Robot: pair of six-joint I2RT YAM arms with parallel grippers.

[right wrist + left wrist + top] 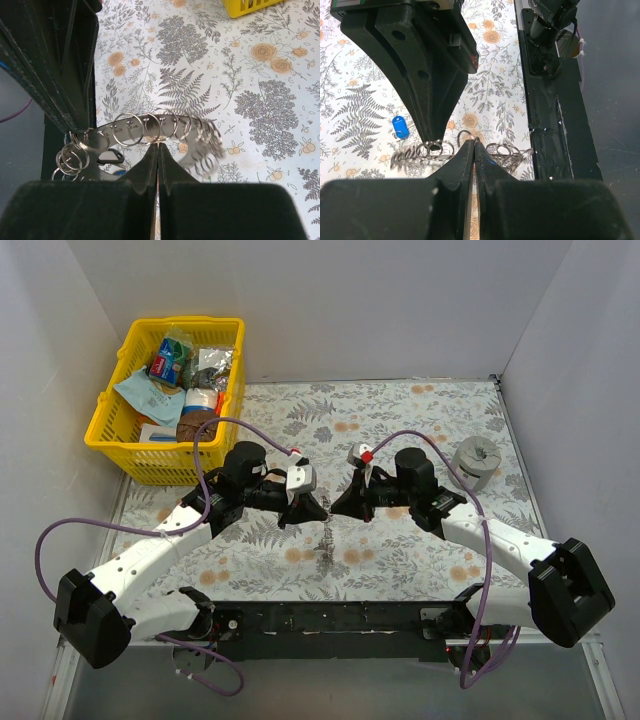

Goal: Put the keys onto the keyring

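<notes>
The keyring (150, 122), a curved silvery band hung with several small split rings, is held above the table between both grippers. My right gripper (158, 145) is shut on the band's lower edge. My left gripper (474, 141) is shut, pinching a small ring (465, 135) of the keyring (436, 149). In the top view the left gripper (312, 510) and right gripper (338, 507) meet tip to tip at the table's centre and the keyring shows just below them. A blue key (400, 126) lies on the table below. No red key is in view.
A yellow basket (108, 430) full of packets stands at the back left. A squat grey cylinder (477, 462) sits at the right. A small black clip (111, 157) lies under the keyring. The black base rail (555, 115) runs along the near edge.
</notes>
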